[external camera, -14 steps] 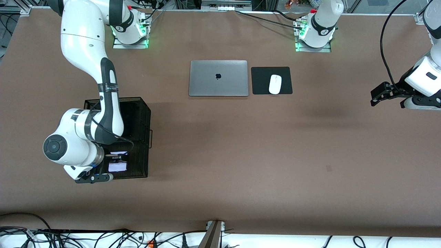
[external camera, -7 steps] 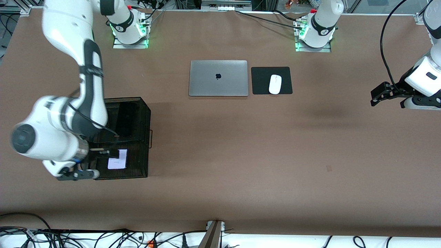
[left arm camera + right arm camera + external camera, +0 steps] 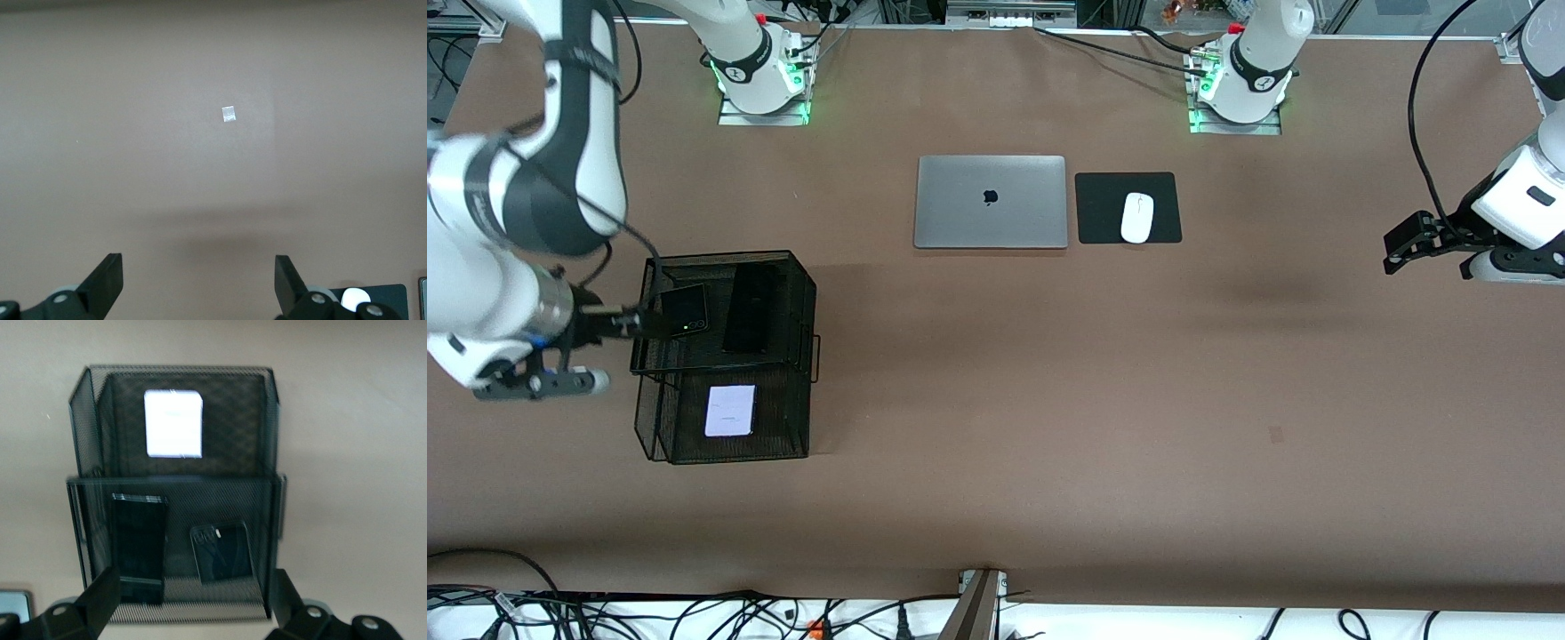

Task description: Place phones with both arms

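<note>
Right pincer (image 3: 636,323) spread wide, holding nothing, drawn back off rack edge at right arm's end of desk (image 3: 996,444); 1 s ago low over nearer bin, so prob. just dropped off & retreating. Wire rack (image 3: 800,356) w/ all 3 phones: pale phone (image 3: 729,411) flat in nearer lower bin; small black phone (image 3: 685,311) & long black phone (image 3: 750,308) side by side on upper tier farther back. Looks sorted, nothing left loose. Laptop (image 3: 991,202), mouse (image 3: 1136,217) mid-desk, untouched. Left pincer (image 3: 1412,242) spread, empty, waiting over bare desk at left arm's end; unchanged.
</note>
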Controlling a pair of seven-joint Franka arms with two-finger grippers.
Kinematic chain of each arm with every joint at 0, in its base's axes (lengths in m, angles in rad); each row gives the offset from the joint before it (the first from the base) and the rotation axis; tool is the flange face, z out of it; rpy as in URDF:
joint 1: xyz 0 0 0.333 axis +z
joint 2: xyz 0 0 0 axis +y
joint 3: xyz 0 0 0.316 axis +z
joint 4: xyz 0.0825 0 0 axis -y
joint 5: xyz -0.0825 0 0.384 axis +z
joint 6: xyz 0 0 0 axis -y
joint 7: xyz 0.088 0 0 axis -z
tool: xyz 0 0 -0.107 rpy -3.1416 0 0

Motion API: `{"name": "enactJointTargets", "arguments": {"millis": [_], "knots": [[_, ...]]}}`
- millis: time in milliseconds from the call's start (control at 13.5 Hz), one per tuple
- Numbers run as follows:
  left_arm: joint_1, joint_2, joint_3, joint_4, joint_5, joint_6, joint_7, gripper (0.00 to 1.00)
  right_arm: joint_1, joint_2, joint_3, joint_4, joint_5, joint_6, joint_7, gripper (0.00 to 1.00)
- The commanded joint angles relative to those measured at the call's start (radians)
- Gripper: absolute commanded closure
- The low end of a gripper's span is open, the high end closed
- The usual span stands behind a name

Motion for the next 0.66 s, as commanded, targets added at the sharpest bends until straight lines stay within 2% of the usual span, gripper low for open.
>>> {"name": "enactJointTargets", "arguments": {"millis": [0,74,148,295,443,591], "knots": [[0.0,0.002,0.001,0.015,0.004,-0.006,0.009,0.0,-0.229,-0.242,0.281,-0.202,-0.131,0.018,0.077,0.0],[0.0,0.002,0.001,0.015,0.004,-0.006,0.009,0.0,-0.304,-0.286,0.358,-0.228,-0.154,0.015,0.078,0.0],[0.0,0.0,0.0,0.015,0.004,-0.006,0.009,0.0,-0.363,-0.316,0.405,-0.238,-0.174,0.009,0.078,0.0],[0.0,0.002,0.0,0.013,0.004,-0.006,0.009,0.0,-0.444,-0.357,0.463,-0.241,-0.181,-0.028,0.076,0.0],[0.0,0.0,0.0,0.013,0.004,-0.006,0.009,0.0,-0.484,-0.383,0.495,-0.239,-0.181,-0.058,0.078,0.0],[-0.002,0.0,0.001,0.016,0.005,-0.006,0.007,0.0,-0.484,-0.388,0.489,-0.227,-0.179,-0.062,0.068,0.0]]}}
